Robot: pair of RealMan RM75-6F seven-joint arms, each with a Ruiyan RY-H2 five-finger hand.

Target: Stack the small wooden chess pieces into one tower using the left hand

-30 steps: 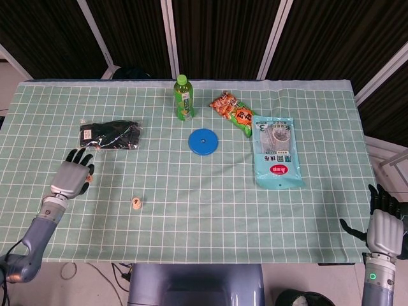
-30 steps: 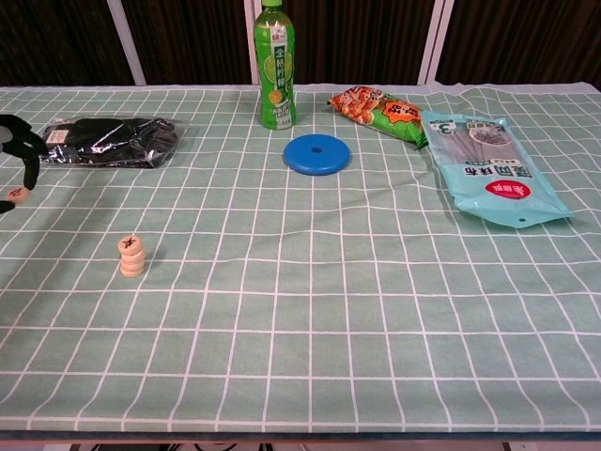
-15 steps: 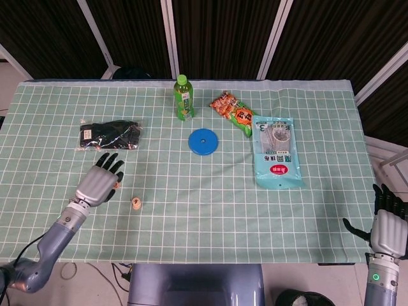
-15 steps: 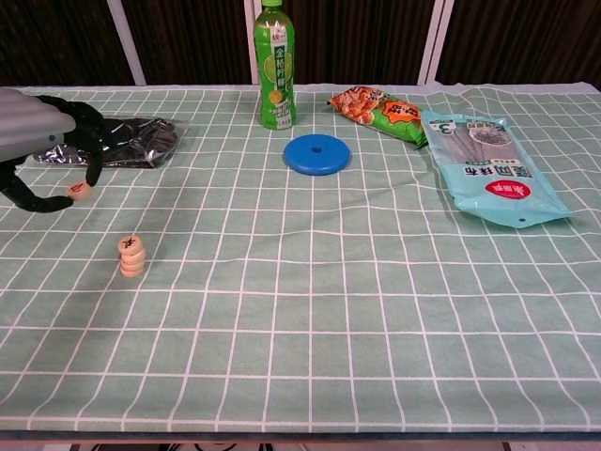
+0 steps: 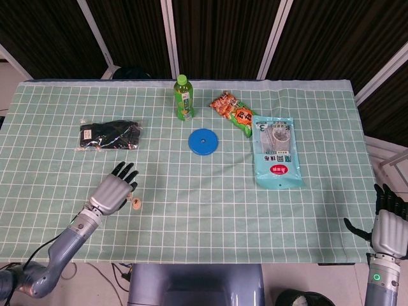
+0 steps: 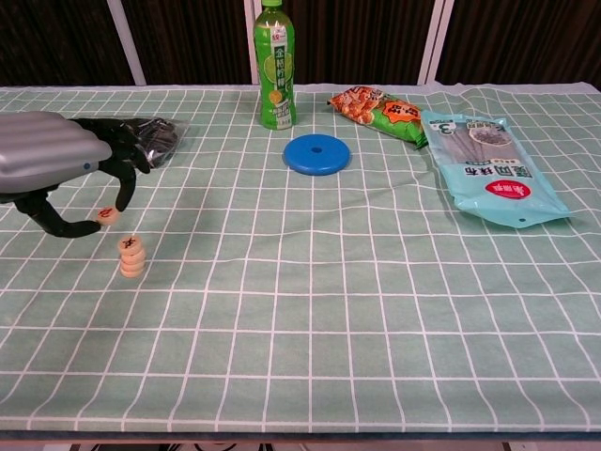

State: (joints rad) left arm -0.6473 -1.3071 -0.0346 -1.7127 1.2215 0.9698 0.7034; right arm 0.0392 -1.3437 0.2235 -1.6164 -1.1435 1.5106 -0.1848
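- The left hand [image 6: 56,174] has moved rightward from the table's left edge over the last second and now hangs just above and left of the stack [image 6: 131,256]; in the head view the hand [image 5: 115,190] is right beside the stack.
- It pinches a piece [image 6: 107,215] between thumb and a fingertip: a small round wooden disc, pale, with a red mark on its face, tilted, clear of the stack's top.
- The hand's back is smooth grey metal, its fingers [image 6: 127,160] black and curled down.
- The stack is a short column of pale wooden discs standing on the cloth [image 6: 329,282], its top face marked in black; it has not shifted.
- The cloth is pale green with a white grid.
- A black pouch [image 5: 109,134] in clear wrap lies flat behind the hand.
- A green plastic bottle [image 6: 274,66] stands upright at the far side.
- A flat blue disc [image 6: 316,154] with a centre hole lies near it.
- An orange snack bag [image 6: 383,111] is crinkled and glossy.
- A light blue packet [image 6: 493,169] lies flat.
- The right hand [image 5: 388,226] hangs off the table's right edge, fingers apart, holding nothing, hardly changed.
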